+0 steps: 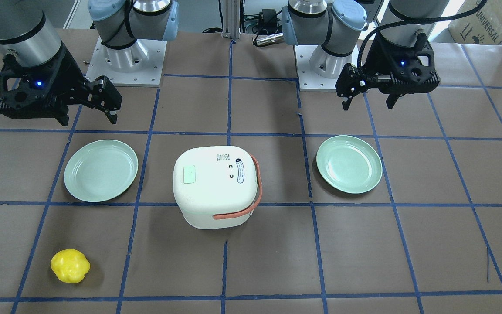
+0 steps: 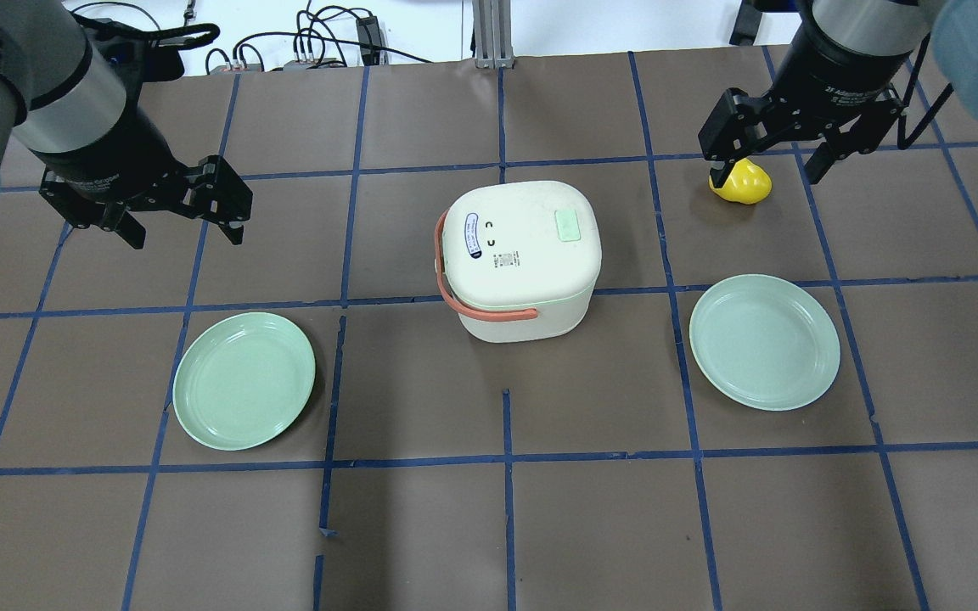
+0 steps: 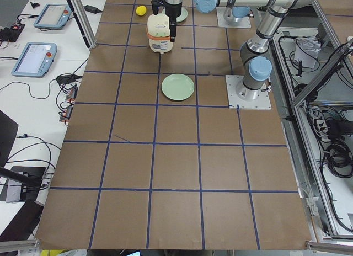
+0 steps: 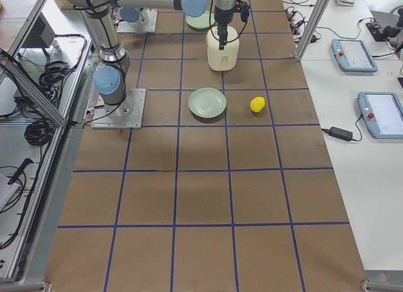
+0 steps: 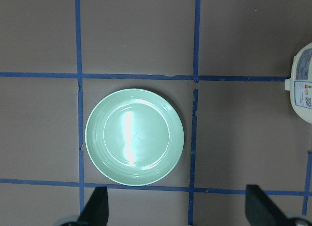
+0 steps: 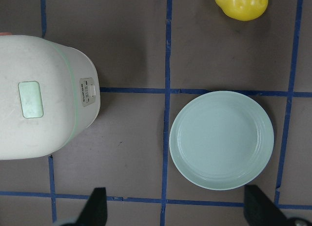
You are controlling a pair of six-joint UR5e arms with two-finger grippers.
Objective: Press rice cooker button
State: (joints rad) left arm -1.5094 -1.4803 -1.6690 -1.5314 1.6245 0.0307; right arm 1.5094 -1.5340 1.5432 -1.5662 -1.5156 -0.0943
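On a brown gridded table (image 2: 421, 526), the rounded white rice cooker (image 2: 519, 255) is not yet pressed, with left gripper (image 2: 183, 227) and right gripper (image 1: 87, 117) held open, well away.

Overhead, front views opposed; wrist cameras straight down, both catching rice cooker (image 6: 46, 119).

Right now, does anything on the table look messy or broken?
Nothing stands out. The rice cooker stands upright with its lid shut, both green plates lie flat and empty, and the yellow object sits by itself.
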